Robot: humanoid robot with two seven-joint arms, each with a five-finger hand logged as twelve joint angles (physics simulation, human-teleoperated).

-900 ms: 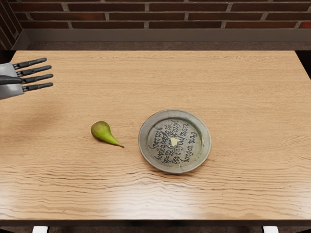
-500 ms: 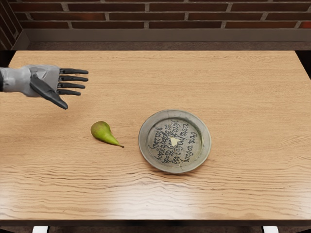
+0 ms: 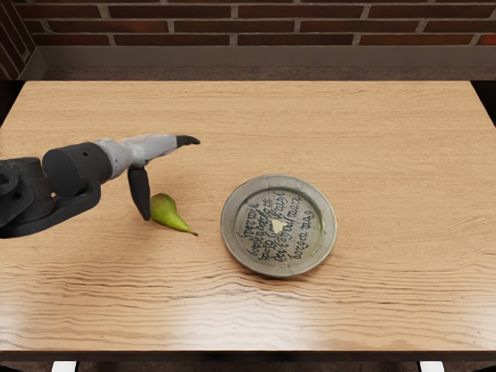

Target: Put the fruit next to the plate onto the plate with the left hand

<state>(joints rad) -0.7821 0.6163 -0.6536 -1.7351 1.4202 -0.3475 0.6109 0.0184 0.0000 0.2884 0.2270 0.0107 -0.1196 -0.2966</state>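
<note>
A green pear (image 3: 167, 213) lies on its side on the wooden table, stem end pointing right, a short gap left of the plate. The round grey plate (image 3: 234, 200) with dark script across its face sits near the table's middle and holds no fruit. My left hand (image 3: 159, 167) reaches in from the left, just above and behind the pear. Its fingers (image 3: 186, 141) stretch out to the right and the thumb (image 3: 140, 194) hangs down at the pear's left end, spread apart with nothing held. The right arm is out of view.
The wooden table (image 3: 372, 124) stretches wide around the plate. A brick wall (image 3: 248, 23) with a grey ledge runs along its far edge. My dark left forearm (image 3: 46, 190) covers part of the table's left side.
The left arm has swept in from the far left edge, rightward and down toward the pear. The hand has turned so its thumb hangs beside the pear. Pear and plate stayed put.
</note>
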